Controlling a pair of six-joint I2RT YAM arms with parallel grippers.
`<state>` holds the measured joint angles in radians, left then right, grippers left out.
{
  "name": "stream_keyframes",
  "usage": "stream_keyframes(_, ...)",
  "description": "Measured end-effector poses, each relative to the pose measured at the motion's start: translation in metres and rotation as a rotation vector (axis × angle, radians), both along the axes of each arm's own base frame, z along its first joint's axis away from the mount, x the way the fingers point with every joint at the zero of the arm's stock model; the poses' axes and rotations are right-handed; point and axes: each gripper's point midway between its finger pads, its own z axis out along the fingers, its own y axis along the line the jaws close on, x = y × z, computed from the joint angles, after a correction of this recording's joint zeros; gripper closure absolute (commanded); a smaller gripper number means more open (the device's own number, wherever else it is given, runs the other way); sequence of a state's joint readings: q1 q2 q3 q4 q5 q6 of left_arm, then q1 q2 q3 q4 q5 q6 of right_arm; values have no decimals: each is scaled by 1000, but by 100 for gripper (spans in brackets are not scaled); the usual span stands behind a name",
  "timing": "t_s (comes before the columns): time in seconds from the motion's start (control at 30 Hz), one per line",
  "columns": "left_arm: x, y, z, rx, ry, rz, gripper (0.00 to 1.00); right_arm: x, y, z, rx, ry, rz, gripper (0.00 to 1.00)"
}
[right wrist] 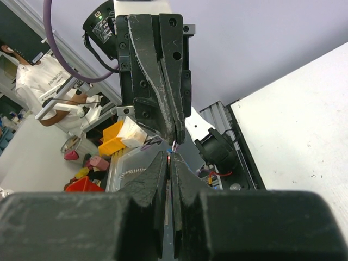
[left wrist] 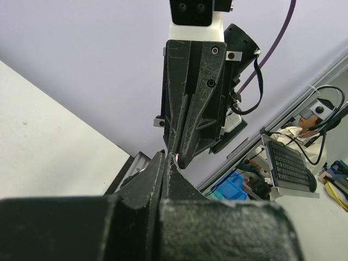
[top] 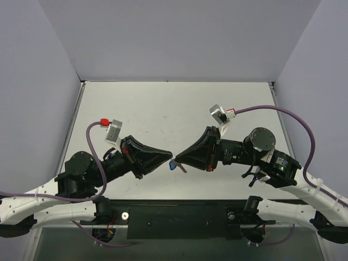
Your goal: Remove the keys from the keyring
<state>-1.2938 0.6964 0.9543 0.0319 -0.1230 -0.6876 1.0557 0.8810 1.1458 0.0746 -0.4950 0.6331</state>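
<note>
In the top view my two grippers meet tip to tip above the table's near middle. The left gripper (top: 169,158) is shut, and the small blue tag of the keyring (top: 172,165) hangs at its tip. The right gripper (top: 177,159) is shut, and the thin brownish key (top: 182,169) sticks out down and to the right beneath its tip. In the left wrist view my gripper (left wrist: 165,157) is closed, with a sliver of the metal ring (left wrist: 175,156) at its tip against the other gripper. In the right wrist view my gripper (right wrist: 171,157) is closed on a thin pale strip seen edge-on.
The white table (top: 163,109) lies inside grey walls, with a black rail (top: 174,215) along its near edge. Purple cables (top: 272,109) loop from both wrists. Beyond the table the wrist views show a person, a keyboard and coloured bins.
</note>
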Motion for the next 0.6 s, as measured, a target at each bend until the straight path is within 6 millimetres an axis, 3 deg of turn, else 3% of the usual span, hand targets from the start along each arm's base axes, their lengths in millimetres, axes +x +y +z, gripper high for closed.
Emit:
stream_keyframes(0.43,-9,1,0,155,-39,-46,100,-13,9,0,-102,-12,130,100)
stream_keyframes(0.6,-16,1,-11,236,-56,-84,100,-19,10,-12,-167,-2,192,100)
